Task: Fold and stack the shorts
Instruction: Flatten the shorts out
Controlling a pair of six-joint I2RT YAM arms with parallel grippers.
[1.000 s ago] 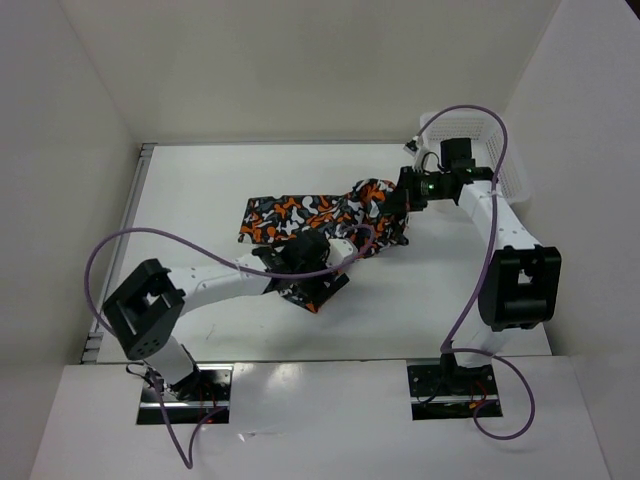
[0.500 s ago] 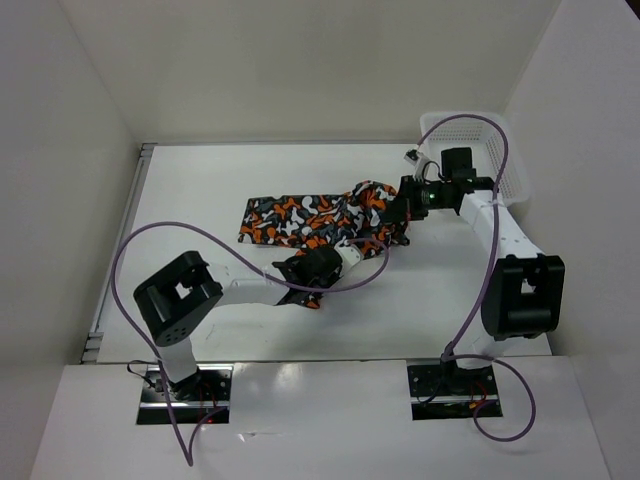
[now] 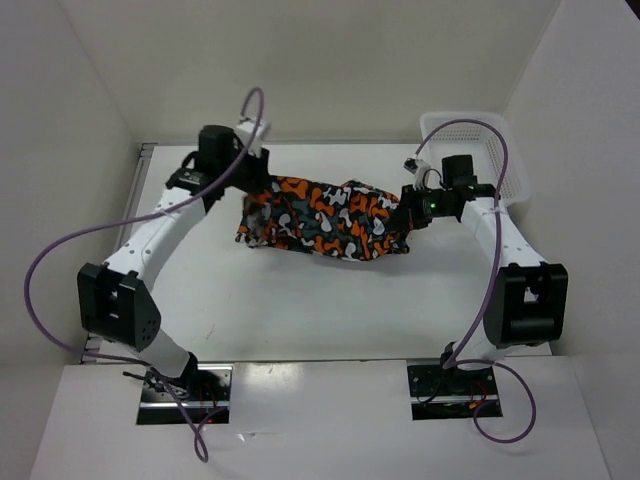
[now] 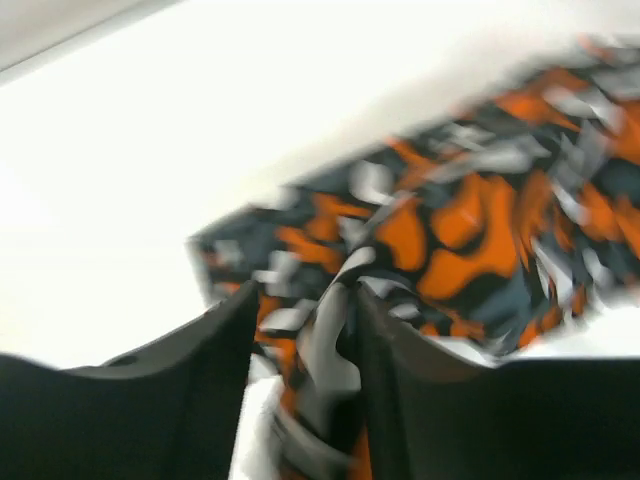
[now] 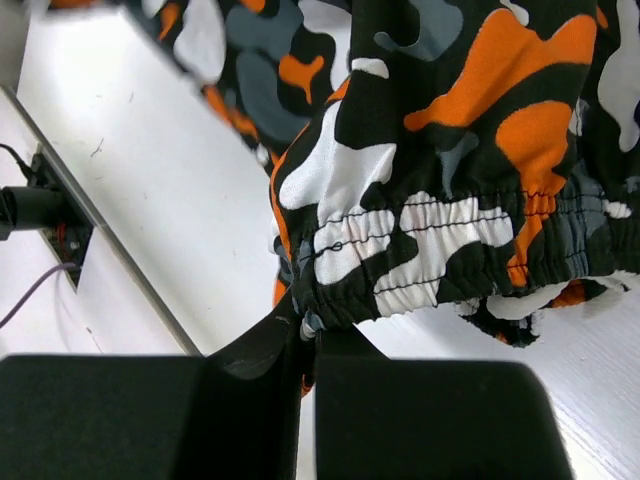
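Left arm stretched far forward, left gripper (image 3: 252,182) letting go of one end of the shorts (image 3: 325,215); right arm bent, right gripper (image 3: 405,213) clamped on the elastic waistband; shorts between both grippers.

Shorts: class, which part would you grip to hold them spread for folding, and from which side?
Probably grip the shorts at the elastic waistband, coming from the right end like the right gripper: that gathered edge is thick and faces right. The left gripper is letting go of the opposite end.

Both arms extended, left gripper (image 4: 308,300) opening, right gripper (image 5: 310,330) clamped
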